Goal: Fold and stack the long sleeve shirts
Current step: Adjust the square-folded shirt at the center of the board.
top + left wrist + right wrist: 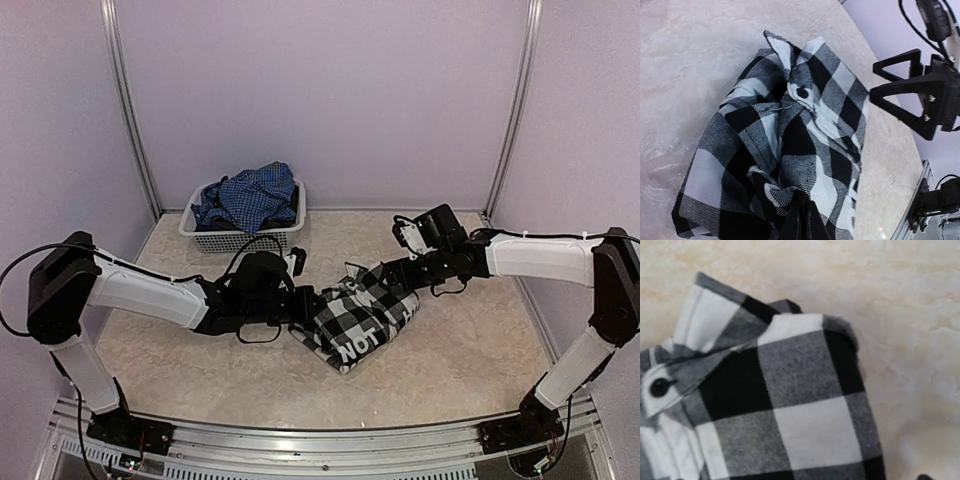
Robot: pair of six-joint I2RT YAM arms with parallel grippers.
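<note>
**While the left gripper (296,305) pinched the black-and-white shirt (360,315), the right gripper (872,82) stood open beside it**

Where the black-and-white shirt lay, just below the middle of the top view, it formed a crumpled, partly folded heap on the pale marbled table (450,350). White block letters (362,345) showed on a black band near its lower edge. In the left wrist view a black button (802,92) sat on a placket near the top of the bundle, and the cloth gathered into tight folds at the bottom centre of that frame.

Those folds ran into the left gripper, whose dark fingers were pressed together on the shirt's left edge, with cloth caught between them.

The right gripper was at the shirt's upper right edge in the top view. Its two fingers were spread wide apart, with nothing between them. Whether they touched the cloth could not be told. The right wrist view showed only a corner of the checked fabric, close up, on the table.

The blue shirt (250,195) lay bunched in a white mesh basket (215,240) in the upper left of the top view, well apart from both grippers.
</note>
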